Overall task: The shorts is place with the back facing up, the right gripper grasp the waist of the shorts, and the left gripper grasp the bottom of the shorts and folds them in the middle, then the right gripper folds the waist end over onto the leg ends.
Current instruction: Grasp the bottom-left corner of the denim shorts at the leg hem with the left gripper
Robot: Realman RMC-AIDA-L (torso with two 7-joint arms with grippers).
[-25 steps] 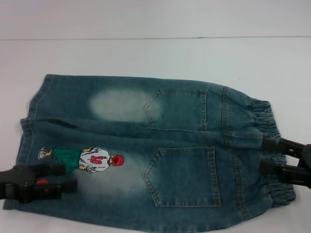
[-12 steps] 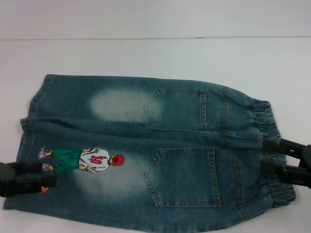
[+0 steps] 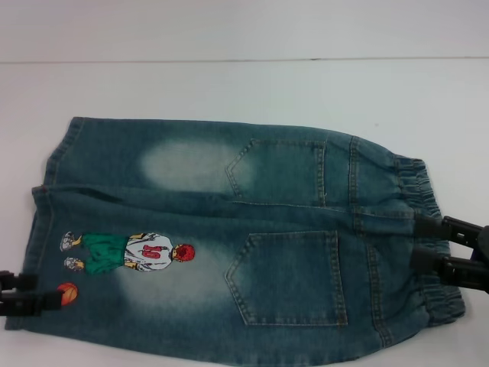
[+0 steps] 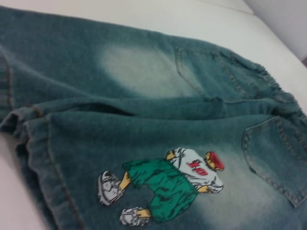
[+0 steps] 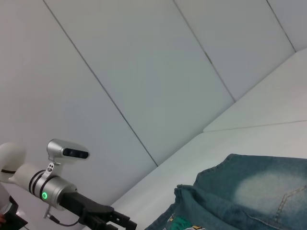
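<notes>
Head view: the blue-green washed denim shorts lie flat, pockets up, on the white counter — hems to the left, ruffled waistband to the right. The black right pincer sits at the waistband edge, fingers spread, one above the other, gripping nothing. The black left pincer sits at the near leg's hem beside the orange ball; its fingers are spread. Bare counter lies beyond the far edge.

Both grippers' fingers apart
</notes>
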